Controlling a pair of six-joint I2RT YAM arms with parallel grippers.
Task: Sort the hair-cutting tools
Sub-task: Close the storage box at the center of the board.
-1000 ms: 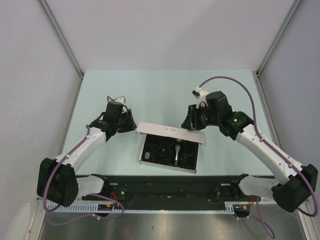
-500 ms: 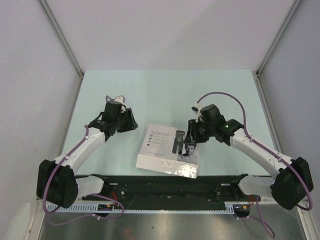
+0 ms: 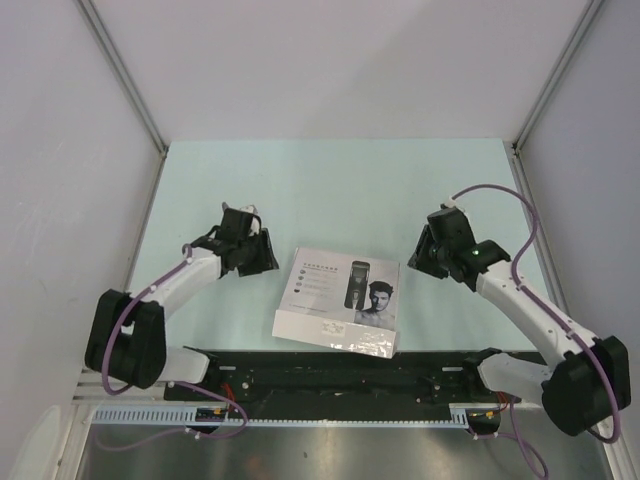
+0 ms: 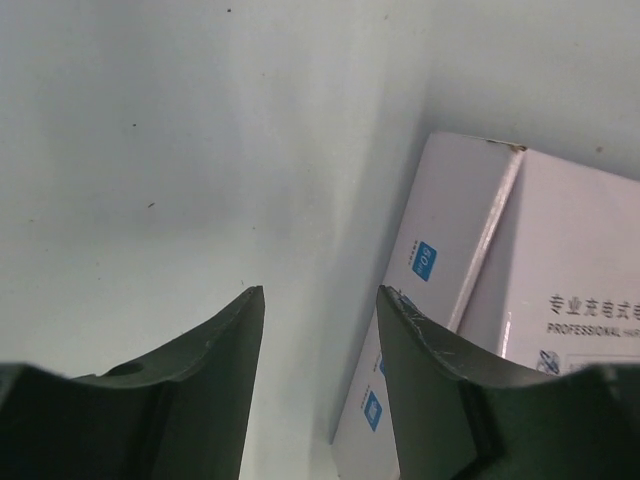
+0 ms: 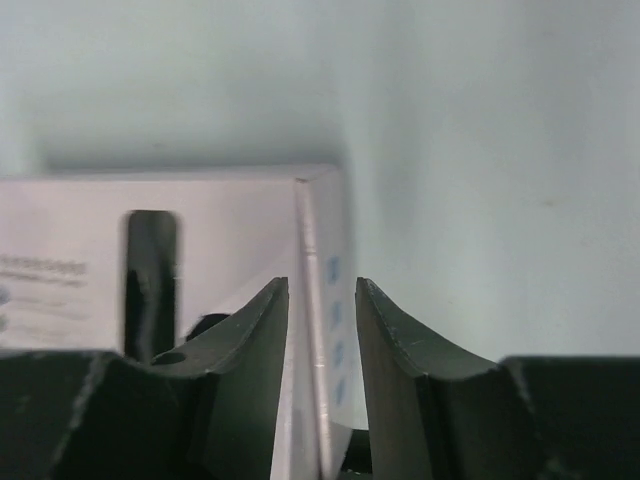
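None of the hair-cutting tools shows in any view. The flat white box [image 3: 338, 302] lies with its printed lid down flat, near the table's front middle. My left gripper [image 3: 268, 255] stands open just left of the box, and nothing is between its fingers. In the left wrist view that gripper [image 4: 320, 292] hangs over bare table, with the box's left side [image 4: 450, 250] beside its right finger. My right gripper [image 3: 420, 262] is open a little to the right of the box. In the right wrist view the box's right edge [image 5: 318, 220] shows past the gap of this gripper [image 5: 322, 283].
The pale green table [image 3: 330, 185] runs back to grey walls on three sides. A black rail [image 3: 340, 372] with the arm bases crosses the near edge, just in front of the box.
The box lid, open a second ago over the black tray, now lies shut. My right gripper has drawn back to the right of the box. The left gripper has opened a little wider.
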